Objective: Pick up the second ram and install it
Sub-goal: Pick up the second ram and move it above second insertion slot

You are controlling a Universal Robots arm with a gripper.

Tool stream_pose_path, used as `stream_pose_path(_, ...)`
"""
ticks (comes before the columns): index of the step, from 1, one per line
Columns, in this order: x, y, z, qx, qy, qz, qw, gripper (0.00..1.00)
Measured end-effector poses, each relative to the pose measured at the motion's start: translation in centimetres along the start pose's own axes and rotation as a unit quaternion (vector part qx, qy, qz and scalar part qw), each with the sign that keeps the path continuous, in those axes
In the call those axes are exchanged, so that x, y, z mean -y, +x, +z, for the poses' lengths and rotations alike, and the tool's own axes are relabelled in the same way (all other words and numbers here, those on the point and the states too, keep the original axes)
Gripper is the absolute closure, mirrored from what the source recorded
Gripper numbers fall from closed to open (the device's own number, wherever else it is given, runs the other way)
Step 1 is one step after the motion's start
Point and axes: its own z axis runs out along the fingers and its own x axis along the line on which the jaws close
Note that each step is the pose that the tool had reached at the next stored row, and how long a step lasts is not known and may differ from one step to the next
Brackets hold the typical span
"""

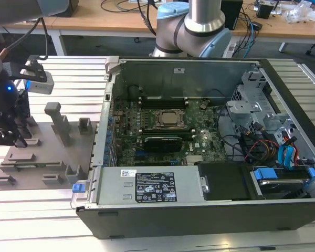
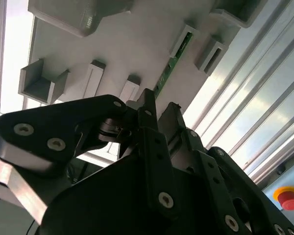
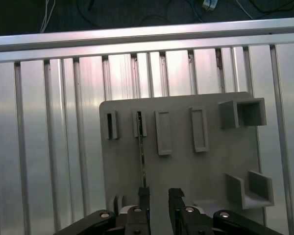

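The memory stick (image 3: pixel 141 156) is a thin, dark, narrow strip standing on edge in a slot of the grey fixture plate (image 3: pixel 186 166), which lies at the lower left of the exterior view (image 1: pixel 58 152). Its edge looks greenish in the second wrist view (image 2: pixel 172 62). The gripper (image 3: pixel 159 193) hovers over the plate with its jaws apart, holding nothing, and the stick lines up with one fingertip (image 3: pixel 144 194) rather than the gap between them.

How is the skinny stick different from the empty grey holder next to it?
The second ram is a thin dark-green strip; the empty holder is a wider grey frame. The ram runs long across the grey plate toward the hand; the holder is short. Both sit on that plate.
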Motion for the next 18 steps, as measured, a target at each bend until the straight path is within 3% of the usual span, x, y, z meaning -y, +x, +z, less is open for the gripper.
stream_pose_path(16,0.13,0.07,2.8,0.0,0.0,0.0,1.0,0.7)
stream_pose_path(18,0.17,0.09,3.66,0.0,0.0,0.0,1.0,0.7)
